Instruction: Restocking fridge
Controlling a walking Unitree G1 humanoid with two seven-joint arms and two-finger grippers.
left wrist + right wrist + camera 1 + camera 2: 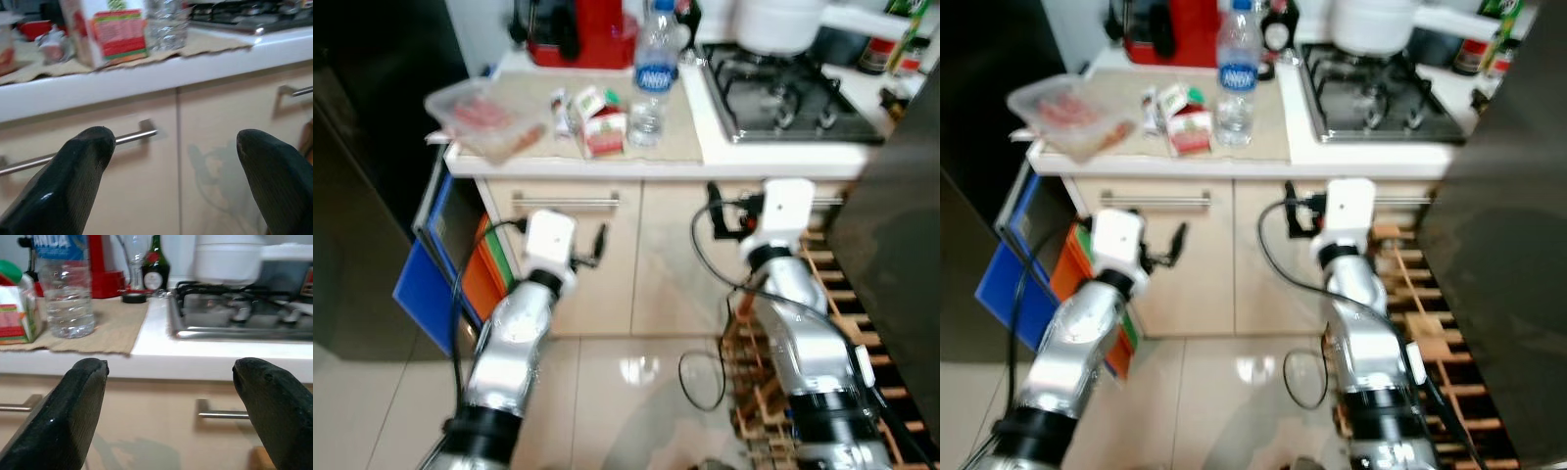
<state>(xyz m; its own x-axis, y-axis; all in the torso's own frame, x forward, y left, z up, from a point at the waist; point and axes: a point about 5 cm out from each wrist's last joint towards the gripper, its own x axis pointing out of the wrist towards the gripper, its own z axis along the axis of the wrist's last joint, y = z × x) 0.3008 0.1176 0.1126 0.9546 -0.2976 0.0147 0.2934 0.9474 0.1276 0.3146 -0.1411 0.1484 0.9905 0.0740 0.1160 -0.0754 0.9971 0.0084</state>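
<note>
On the counter's brown mat stand a clear water bottle (654, 73) with a blue label and a small red and white carton (603, 127) with a green cap. A clear plastic tray of meat (487, 116) sits at the counter's left end. Both arms are raised in front of the beige cabinet doors, below the counter edge. My left gripper (171, 147) is open and empty, pointing at the drawer handle (132, 139) beneath the carton (115, 32). My right gripper (171, 391) is open and empty too, facing the counter edge between the bottle (66, 293) and the hob (234, 316).
A gas hob (783, 93) with a white pot (778, 24) is at the right, a red appliance (582, 34) at the back. Dark fridge surfaces stand at the left (362, 147) and right (901, 245). Blue and orange boxes (440, 274) sit low left, a wooden rack (827, 284) low right.
</note>
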